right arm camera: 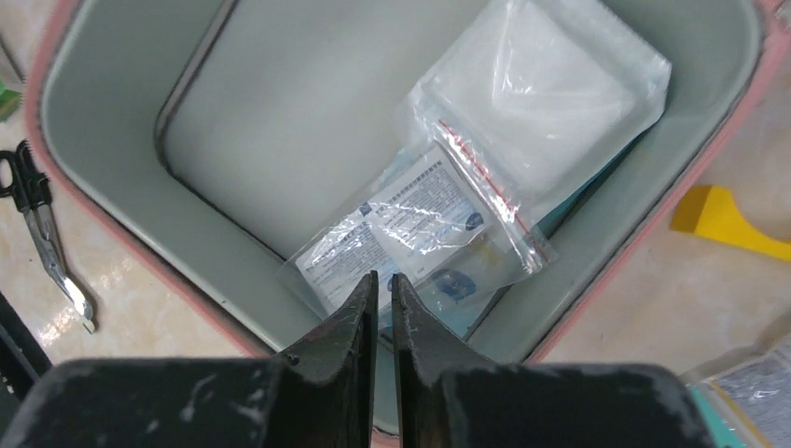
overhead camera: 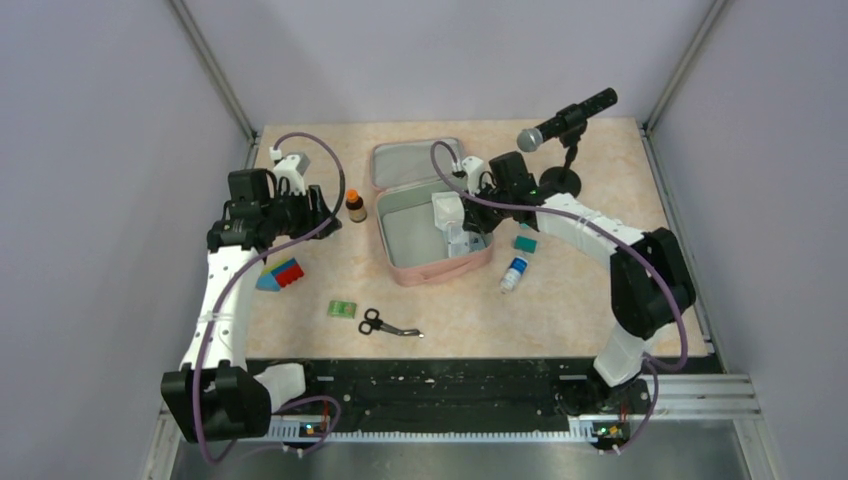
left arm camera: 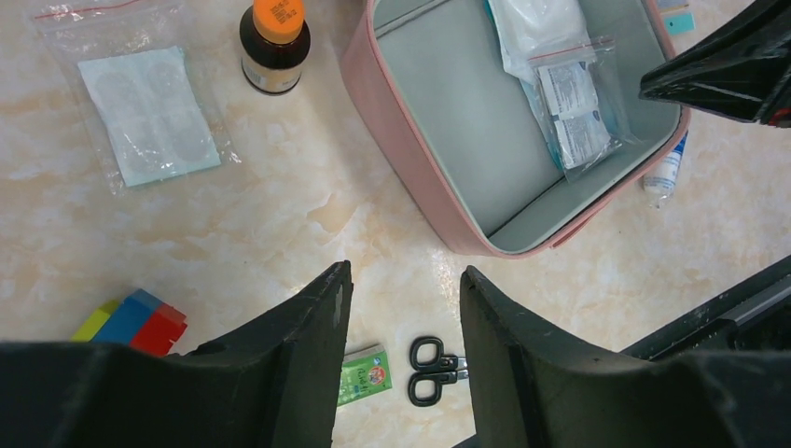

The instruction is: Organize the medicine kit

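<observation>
Kit: your medicine kit (overhead camera: 440,268) lies open in the middle of the surface (overhead camera: 600,300), between the two arms. Its lid is tipped back toward the far wall, and the grey-green lining shows inside the pink shell.
Contents: you have two clear zip bags at the right end of the tray. The leaflet bag lies partly over the gauze bag.
Right hand: your right hand (right arm camera: 383,278) hangs over the kit's right end, just above the leaflet bag. Its fingers are drawn almost together with only a thin slit between them, and nothing is in the slit.
Left hand: your left hand (left arm camera: 403,280) hovers above the surface to the left of the kit. Its fingers are spread apart and it holds nothing.
Left side: the brown bottle (overhead camera: 355,206) with an orange cap stands upright just beside the kit's left wall. Farther left you have a clear bag (left arm camera: 149,112) with a pale sheet in it. Nearer the arm bases is the coloured block (overhead camera: 281,274) in blue, red and yellow.
Front: the green sachet (overhead camera: 343,309) and the scissors (overhead camera: 385,324) lie side by side, apart from the kit.
Right side: the teal box (overhead camera: 525,241) and the white bottle (overhead camera: 514,272), which lies on its side, are near the kit's right wall. You cannot tell from the right wrist view what the yellow piece (right arm camera: 723,219) is.
Back: the microphone (overhead camera: 565,122) stands on its stand at the far right.
</observation>
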